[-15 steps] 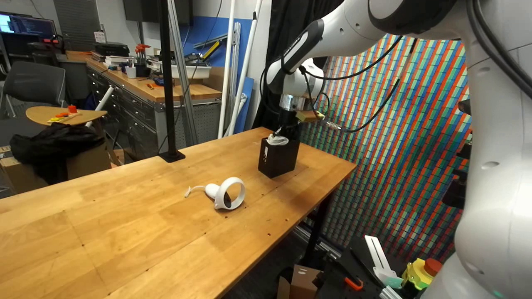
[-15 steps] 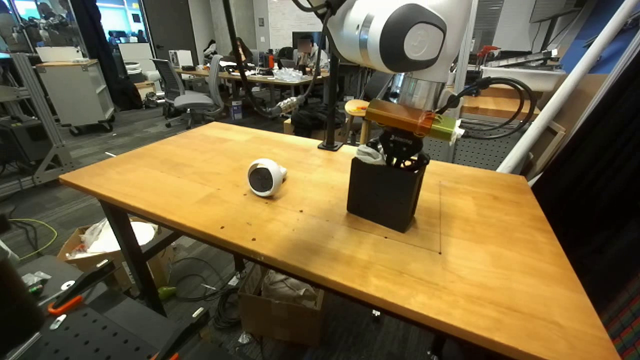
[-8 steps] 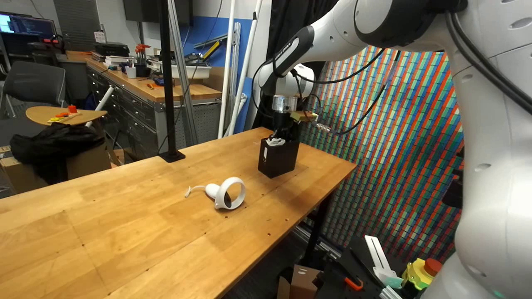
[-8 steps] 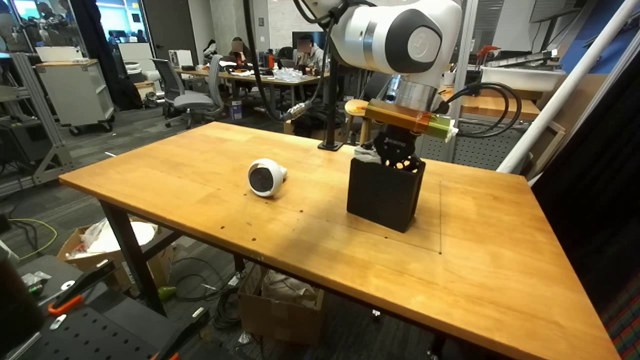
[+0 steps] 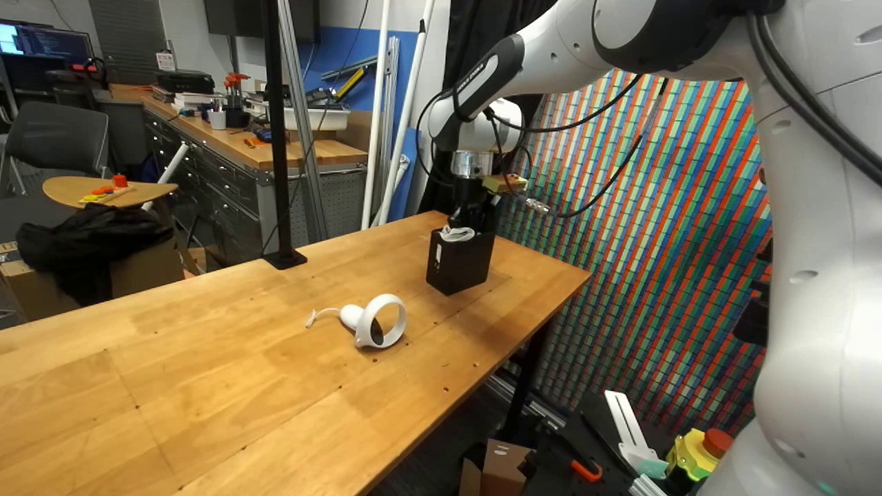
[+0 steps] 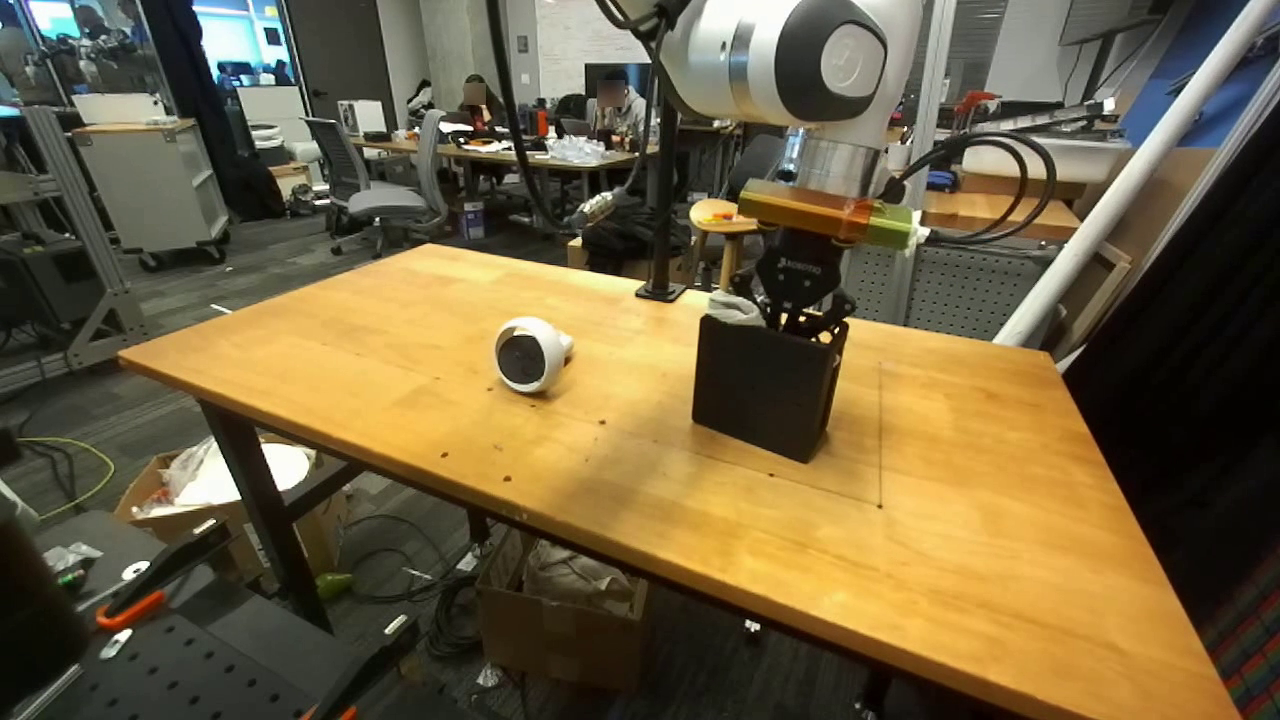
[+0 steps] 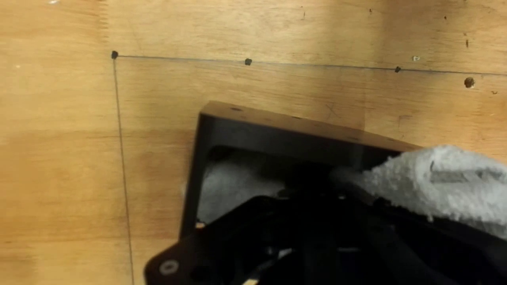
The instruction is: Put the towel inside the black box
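Note:
The black box (image 5: 457, 265) stands upright on the wooden table; it also shows in an exterior view (image 6: 762, 390) and in the wrist view (image 7: 253, 134). The light grey towel (image 6: 735, 309) sticks out of the box top at one end. In the wrist view, towel (image 7: 455, 184) bulges over the rim at the right, and more pale cloth lies inside at the left. My gripper (image 7: 313, 190) points down into the box opening beside the bulge. Its fingers come together; the tips are dark and hidden inside, so I cannot tell whether cloth is between them.
A white ring-shaped controller (image 5: 377, 322) with a strap lies on the table (image 5: 241, 372) some way from the box. A black post (image 5: 279, 138) stands at the table's edge. Drawn lines and dots mark the tabletop beside the box.
My gripper dips deeper into the box half a second ago and is now slightly higher again. The box has shifted very slightly. The towel bulge was pressed a little lower, then rises slightly.

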You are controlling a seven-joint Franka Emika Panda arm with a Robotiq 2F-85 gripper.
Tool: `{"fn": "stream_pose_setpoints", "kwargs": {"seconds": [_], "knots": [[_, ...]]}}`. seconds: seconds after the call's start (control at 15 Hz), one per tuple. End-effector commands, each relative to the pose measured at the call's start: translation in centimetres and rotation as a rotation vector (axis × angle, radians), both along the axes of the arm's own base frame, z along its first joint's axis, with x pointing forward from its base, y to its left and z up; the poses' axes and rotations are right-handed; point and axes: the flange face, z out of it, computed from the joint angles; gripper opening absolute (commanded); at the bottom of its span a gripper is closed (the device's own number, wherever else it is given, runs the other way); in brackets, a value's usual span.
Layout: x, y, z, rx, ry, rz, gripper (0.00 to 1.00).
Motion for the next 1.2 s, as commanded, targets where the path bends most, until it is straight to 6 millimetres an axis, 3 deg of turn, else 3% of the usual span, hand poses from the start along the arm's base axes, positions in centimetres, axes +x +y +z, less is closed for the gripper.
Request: {"fn": "stream_pose_setpoints", "kwargs": {"seconds": [0.0,0.27,0.47,0.87,1.13], "knots": [[-1.5,0.9,4.7,-0.083,-0.066,0.005,0.02],[-2.7,2.4,8.0,-0.143,-0.115,0.011,0.02],[-3.5,4.8,9.4,-0.168,-0.137,0.016,0.01],[-4.4,9.2,9.9,-0.185,-0.149,0.022,0.02],[-4.9,10.7,9.6,-0.188,-0.145,0.025,0.02]]}}
